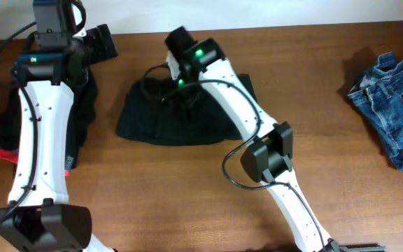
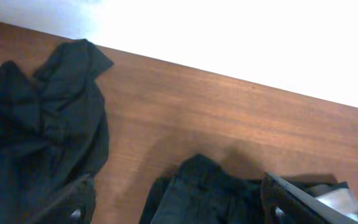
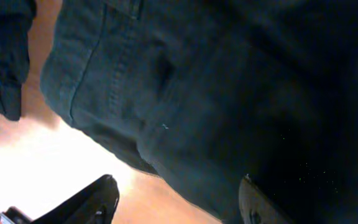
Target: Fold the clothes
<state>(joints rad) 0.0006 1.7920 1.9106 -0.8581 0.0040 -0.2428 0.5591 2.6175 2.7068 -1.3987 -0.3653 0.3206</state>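
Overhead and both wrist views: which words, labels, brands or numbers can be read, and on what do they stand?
No text can be read in any view.
The black trousers, the blue jeans and the table show no label or number; the green light is no sign.

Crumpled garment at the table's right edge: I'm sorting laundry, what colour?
Blue denim jeans, clearest in the overhead view.

Black trousers [image 3: 241, 93] fill view, stitched seam showing. Dark garment [image 3: 2, 62] upper left. Wooden table [image 3: 36, 162] below. Right gripper [image 3: 176, 202] fingers spread wide.
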